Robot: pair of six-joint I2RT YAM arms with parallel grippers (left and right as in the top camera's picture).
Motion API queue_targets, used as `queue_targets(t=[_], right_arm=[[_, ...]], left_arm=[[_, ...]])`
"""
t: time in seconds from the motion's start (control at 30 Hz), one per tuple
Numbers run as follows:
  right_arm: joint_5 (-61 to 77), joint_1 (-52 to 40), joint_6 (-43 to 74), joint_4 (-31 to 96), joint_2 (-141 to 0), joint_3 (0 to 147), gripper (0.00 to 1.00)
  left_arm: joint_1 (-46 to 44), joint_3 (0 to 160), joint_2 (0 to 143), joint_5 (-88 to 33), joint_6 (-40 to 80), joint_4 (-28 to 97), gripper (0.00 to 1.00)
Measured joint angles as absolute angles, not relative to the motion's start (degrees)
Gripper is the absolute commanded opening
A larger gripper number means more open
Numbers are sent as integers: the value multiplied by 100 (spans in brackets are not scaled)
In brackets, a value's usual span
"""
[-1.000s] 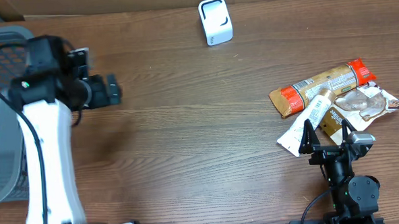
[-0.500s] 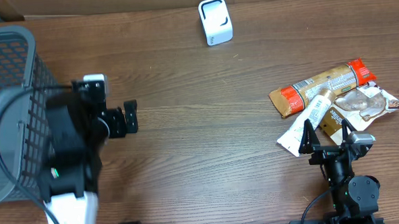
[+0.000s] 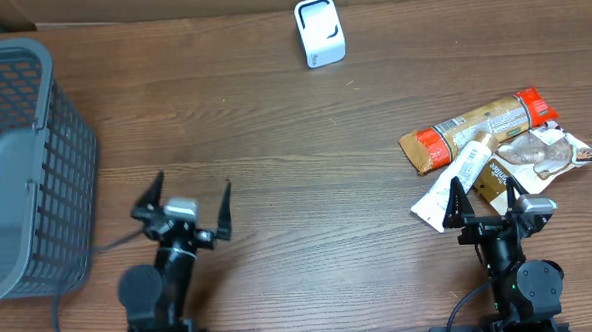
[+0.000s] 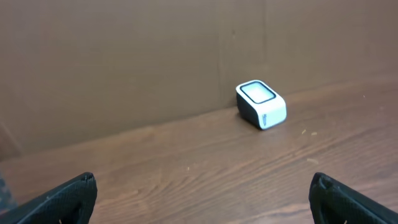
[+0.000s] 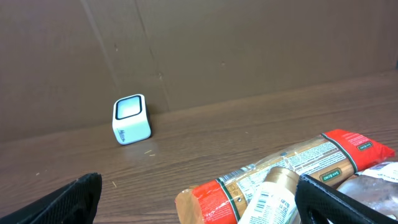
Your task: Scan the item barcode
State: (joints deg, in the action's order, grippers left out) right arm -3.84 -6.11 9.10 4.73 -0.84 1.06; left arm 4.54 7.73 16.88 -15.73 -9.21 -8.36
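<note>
Showing left claw (image 3: 193, 185) and right claw (image 3: 483, 190) both spread, empty | items heaped at right of worktop (image 3: 306, 166), just ahead of right claw, well apart from scanner (image 3: 319, 31) | gold-capped tube (image 3: 473, 162): probably light, fairly stiff, slick; pinch across mid-body, barcode left uncovered.

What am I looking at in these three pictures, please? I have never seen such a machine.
Two robot arms work at a wooden table. One picture looks down from above; the other two come from a camera on each wrist, so the dark shapes in their lower corners are fingers. The left gripper and right gripper are open and empty. On the table: a white scanner, a grey basket at the left, and packets with a tube at the right.
</note>
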Motion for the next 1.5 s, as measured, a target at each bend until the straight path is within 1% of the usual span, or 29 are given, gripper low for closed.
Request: queue_targets(t=[0.13,0.37,0.47,1.5], right_arm=[[-384,-609,913,469,-84,106,100],[-384,-609,910,467,-84,106,100],[-381,-609,910,469,-84,106,100],[-384,-611,902,471,-84,106,100]], left_arm=[[353,128,982,-1608,-1271,-683,100],[259,49,351,-1433,-1518,285,100],[259,49,128,-1409,-1503,307,99],[259,49,91,-1389,-1500,307,100]])
